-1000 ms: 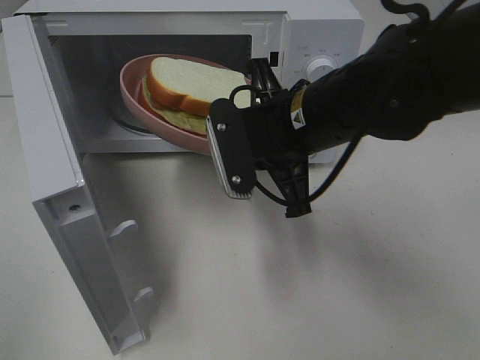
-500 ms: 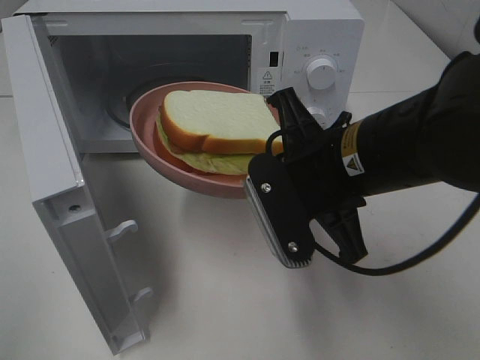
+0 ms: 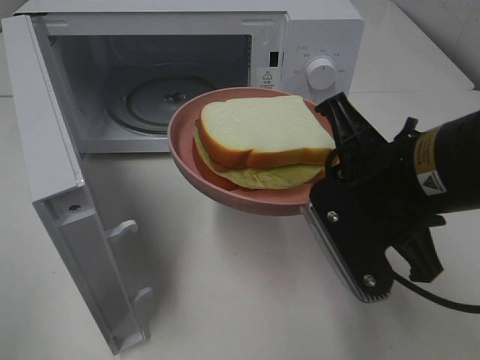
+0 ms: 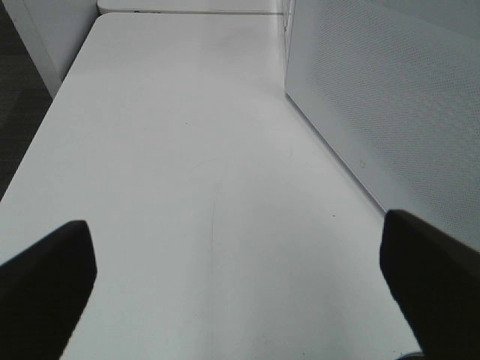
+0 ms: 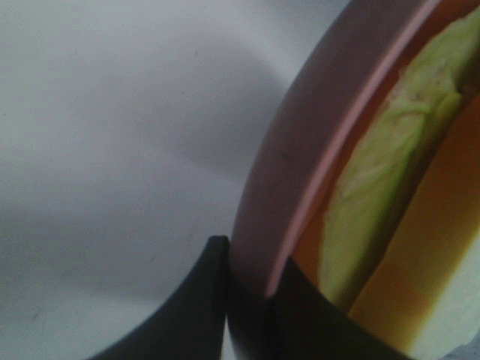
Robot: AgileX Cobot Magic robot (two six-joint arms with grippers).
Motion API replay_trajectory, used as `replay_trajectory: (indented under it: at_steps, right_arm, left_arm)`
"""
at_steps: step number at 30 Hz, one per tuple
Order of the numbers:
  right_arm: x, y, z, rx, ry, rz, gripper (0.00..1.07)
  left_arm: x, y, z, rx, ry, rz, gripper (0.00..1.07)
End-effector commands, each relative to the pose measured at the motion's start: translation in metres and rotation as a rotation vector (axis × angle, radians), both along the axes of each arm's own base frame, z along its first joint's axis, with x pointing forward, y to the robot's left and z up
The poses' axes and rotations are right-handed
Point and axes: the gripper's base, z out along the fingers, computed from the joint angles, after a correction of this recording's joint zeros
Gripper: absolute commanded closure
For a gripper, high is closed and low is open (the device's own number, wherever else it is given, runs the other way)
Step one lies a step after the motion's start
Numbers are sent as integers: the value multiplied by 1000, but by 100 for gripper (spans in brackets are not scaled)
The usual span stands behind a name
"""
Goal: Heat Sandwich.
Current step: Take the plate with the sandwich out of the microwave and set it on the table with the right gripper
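The sandwich, thick white bread with a tan crust and pale green filling, lies on a round pink plate. The plate hangs tilted in the air in front of the open microwave. My right gripper is shut on the plate's right rim. In the right wrist view the dark fingers pinch the pink rim, with the green filling just beyond. My left gripper stands wide open over bare table beside the microwave's perforated side wall. It holds nothing and does not show in the high view.
The microwave door stands swung open to the left, reaching toward the table's front edge. Inside the oven, the glass turntable lies bare. White tabletop stretches below the plate.
The right gripper has drawn the plate with the sandwich out of the microwave cavity, toward the front right. The turntable is now uncovered. The left gripper's view is unchanged.
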Motion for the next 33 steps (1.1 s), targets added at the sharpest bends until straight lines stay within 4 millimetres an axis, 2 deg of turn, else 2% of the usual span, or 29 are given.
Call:
replay_trajectory:
  at_steps: [1,16,22,33]
  right_arm:
    - [-9,-9,5,-8,-22,10,107]
    - [-37,-45,15,-76,-2,-86,107]
    - [-38,-54,16,-109,8,-174,107]
    - [-36,-67,18,-91,-2,-442,107]
  left_arm:
    - [-1,0,0,0,-18,3,9]
    - [-1,0,0,0,-18,3,9]
    - [-1,0,0,0,-18,3,9]
    - [-1,0,0,0,-18,3,9]
